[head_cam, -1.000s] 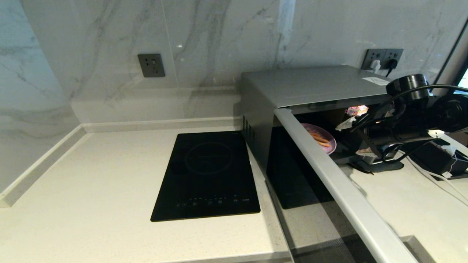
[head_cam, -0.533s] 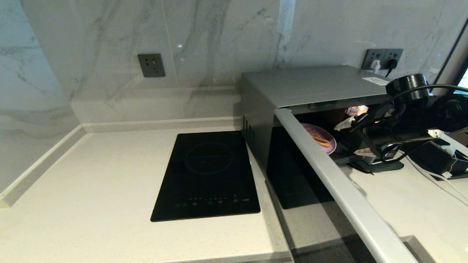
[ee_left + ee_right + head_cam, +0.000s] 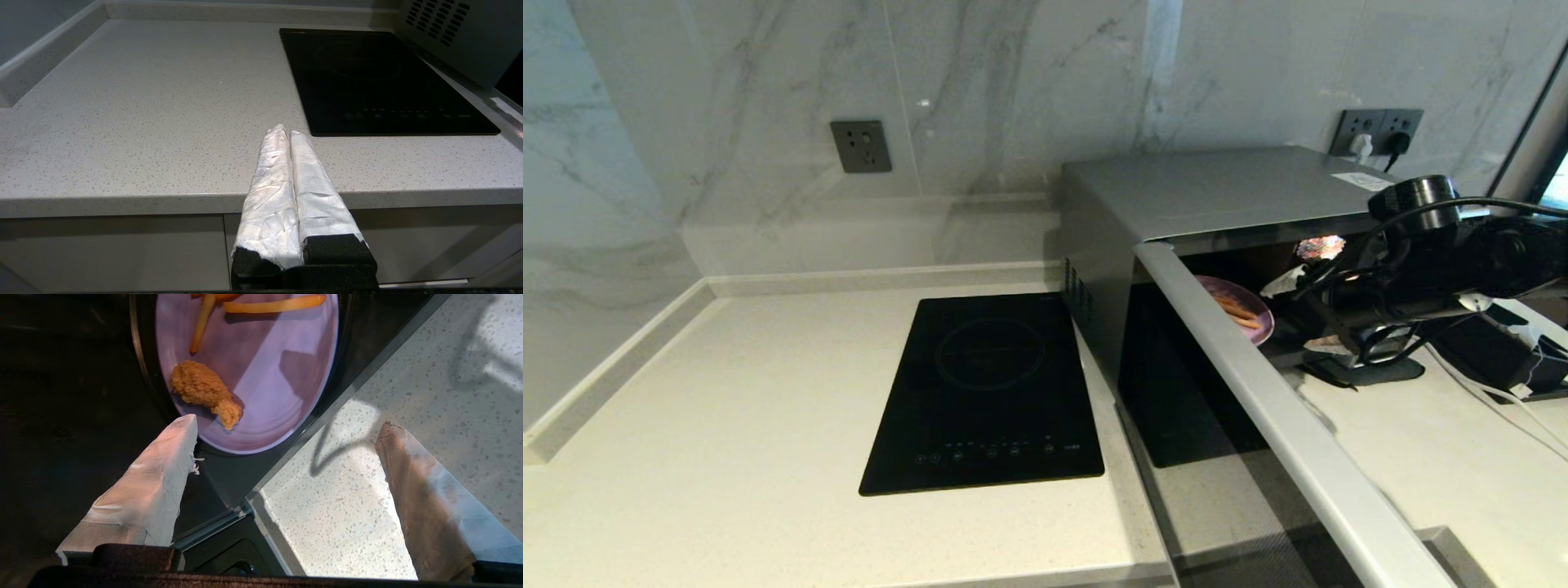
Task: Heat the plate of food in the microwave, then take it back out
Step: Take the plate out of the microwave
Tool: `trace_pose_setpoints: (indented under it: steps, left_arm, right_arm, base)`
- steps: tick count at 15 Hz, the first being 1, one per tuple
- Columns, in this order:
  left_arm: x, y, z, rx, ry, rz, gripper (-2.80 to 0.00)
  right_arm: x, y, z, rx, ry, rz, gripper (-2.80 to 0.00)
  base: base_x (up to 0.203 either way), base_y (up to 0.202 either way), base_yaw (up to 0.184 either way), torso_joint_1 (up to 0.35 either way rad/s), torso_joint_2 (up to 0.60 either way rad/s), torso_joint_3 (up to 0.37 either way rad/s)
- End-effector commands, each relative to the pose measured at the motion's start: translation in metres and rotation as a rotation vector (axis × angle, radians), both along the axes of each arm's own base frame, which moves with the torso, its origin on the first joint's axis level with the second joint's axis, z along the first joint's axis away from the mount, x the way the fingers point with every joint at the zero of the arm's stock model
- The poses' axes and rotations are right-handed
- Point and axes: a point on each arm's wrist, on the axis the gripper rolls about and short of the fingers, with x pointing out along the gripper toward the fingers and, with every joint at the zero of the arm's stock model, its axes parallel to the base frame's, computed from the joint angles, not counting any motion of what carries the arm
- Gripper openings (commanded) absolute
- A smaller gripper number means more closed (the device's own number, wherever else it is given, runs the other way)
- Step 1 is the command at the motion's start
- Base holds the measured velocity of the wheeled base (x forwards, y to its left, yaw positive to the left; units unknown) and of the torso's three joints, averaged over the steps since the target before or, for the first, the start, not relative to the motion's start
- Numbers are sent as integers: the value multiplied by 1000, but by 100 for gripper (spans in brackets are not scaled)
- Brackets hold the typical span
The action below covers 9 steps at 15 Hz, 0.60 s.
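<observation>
The silver-grey microwave (image 3: 1217,192) stands at the right with its door (image 3: 1274,425) swung wide open toward me. Inside on the turntable sits the lilac plate of food (image 3: 1240,314), partly hidden by the door's top edge. The right wrist view shows the plate (image 3: 269,388) with a fried chunk (image 3: 204,390) and fries (image 3: 273,304). My right gripper (image 3: 286,426) is open at the cavity's mouth, just short of the plate's rim, touching nothing. My right arm (image 3: 1413,278) reaches in from the right. My left gripper (image 3: 286,132) is shut and empty, parked by the counter's front edge.
A flat black induction hob (image 3: 988,392) lies left of the microwave. The pale speckled counter (image 3: 727,425) stretches to the left. Wall sockets (image 3: 1376,131) with plugs sit behind the microwave. A dark device with cables (image 3: 1503,359) lies at the far right.
My right arm has shifted a little left and down toward the open microwave and the plate. The plate, the door and the left arm have not moved.
</observation>
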Motion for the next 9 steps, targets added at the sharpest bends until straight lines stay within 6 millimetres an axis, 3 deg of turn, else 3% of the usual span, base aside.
trace_pose_setpoints:
  steps: [1,4,9]
  left_arm:
    - [0,0,0,-1,0,1,-280]
    - [0,0,0,-1,0,1,-280]
    - [0,0,0,-1,0,1,-280]
  right_arm:
    - [11,1,-18,0,45,-2,0]
    - [21,1,-30,-10,65,-5,0]
    - [29,8,-26,-74,48,-51,0]
  base:
    - [0,0,0,0,0,0]
    - [0,0,0,0,0,0]
    - [0,0,0,0,0,0]
